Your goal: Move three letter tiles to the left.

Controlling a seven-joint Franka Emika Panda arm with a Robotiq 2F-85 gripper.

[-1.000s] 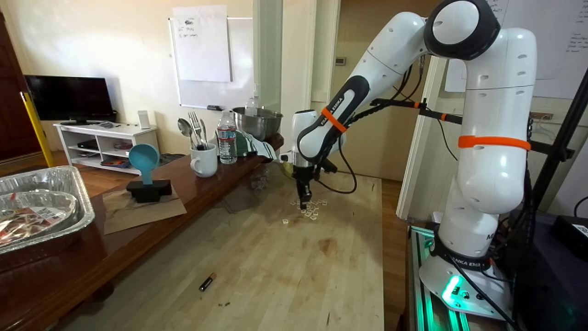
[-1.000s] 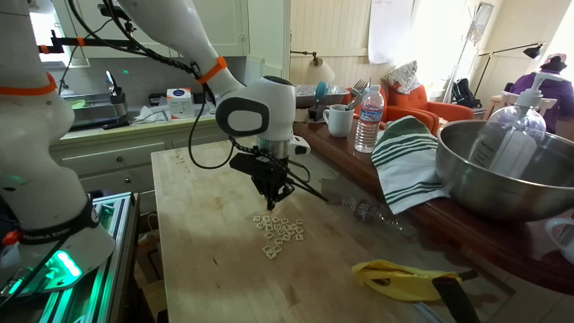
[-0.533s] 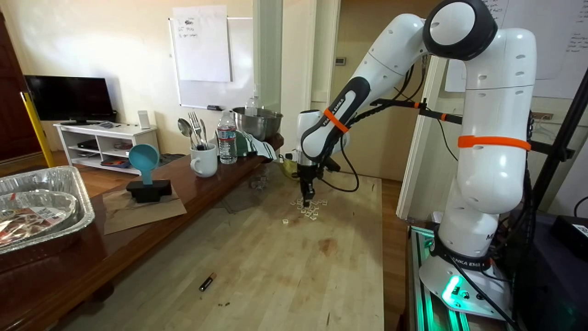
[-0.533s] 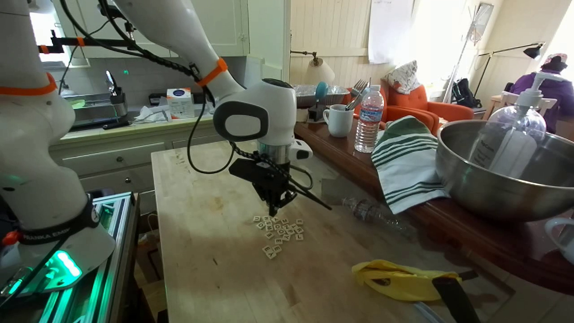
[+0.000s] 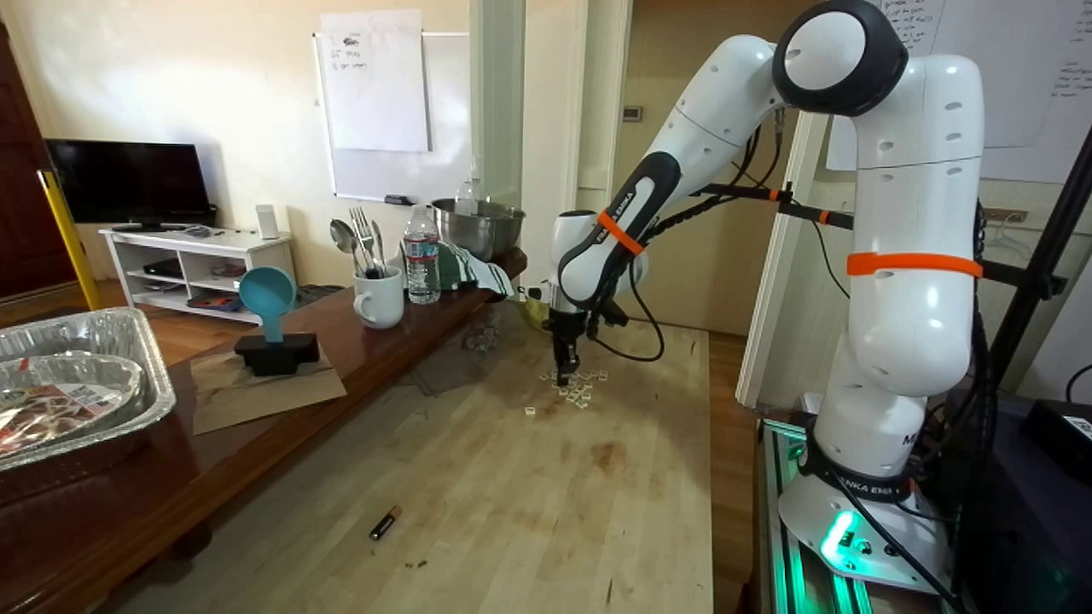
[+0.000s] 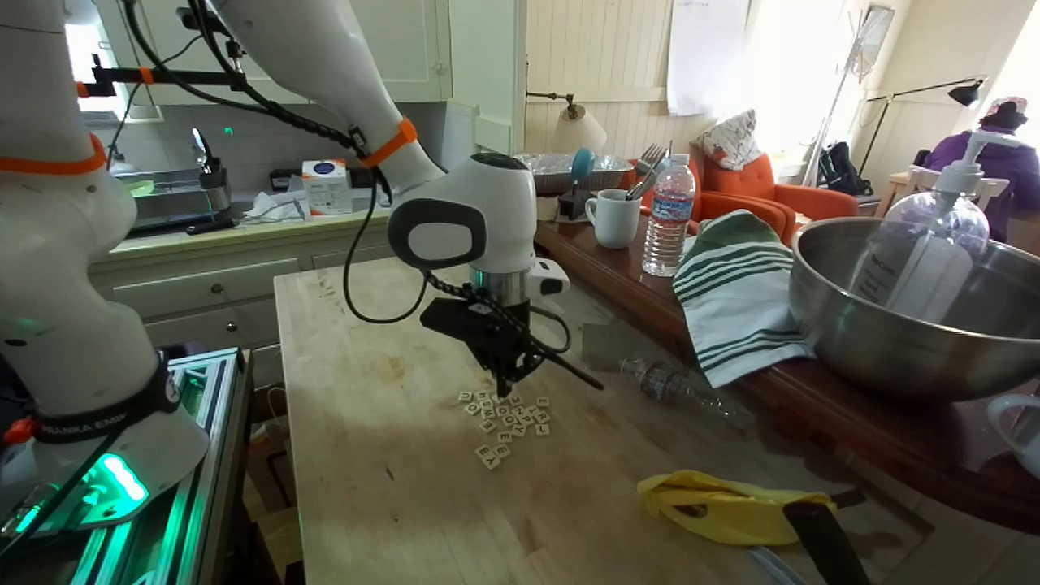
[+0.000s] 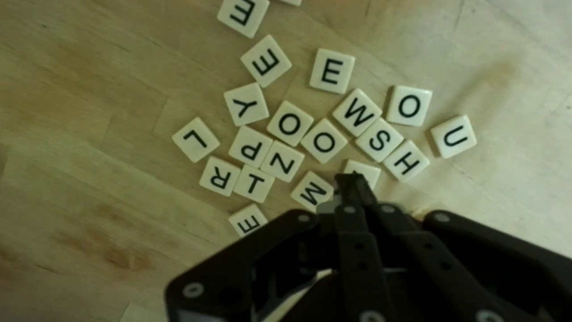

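Wrist view: your pincer (image 7: 352,181), jaws together with nothing visible between, hangs near the M tile (image 7: 312,192). Expect it light, rigid, slippery; grip opposite edges.

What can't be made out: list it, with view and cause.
Wrist view: letter on the half-hidden tile, mostly behind the end effector.
Wrist view: letter on the topmost tile, cut off by the upper edge.
In an exterior view: letter on the lone tile, too small.
In an exterior view: rightmost mug, cut off by the right edge.
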